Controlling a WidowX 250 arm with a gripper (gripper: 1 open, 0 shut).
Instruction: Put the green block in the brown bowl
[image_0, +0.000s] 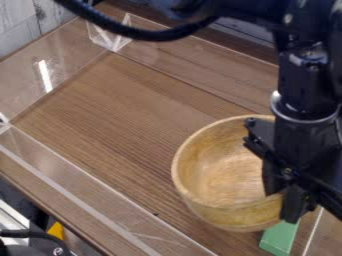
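The brown bowl (221, 185) stands on the wooden table at the lower right, its hollow empty. My black gripper (291, 212) hangs over the bowl's right rim and hides that part of it. Its fingers are shut, and the green block (278, 240) shows directly beneath their tips, just outside the bowl's near right rim. Only the block's lower part shows; its top end is hidden behind the bowl and the fingers.
Clear plastic walls (80, 215) fence the wooden table (120, 120) on the left and near sides. A black cable (134, 38) loops over the back of the table. The arm's bulky body fills the right edge of the view.
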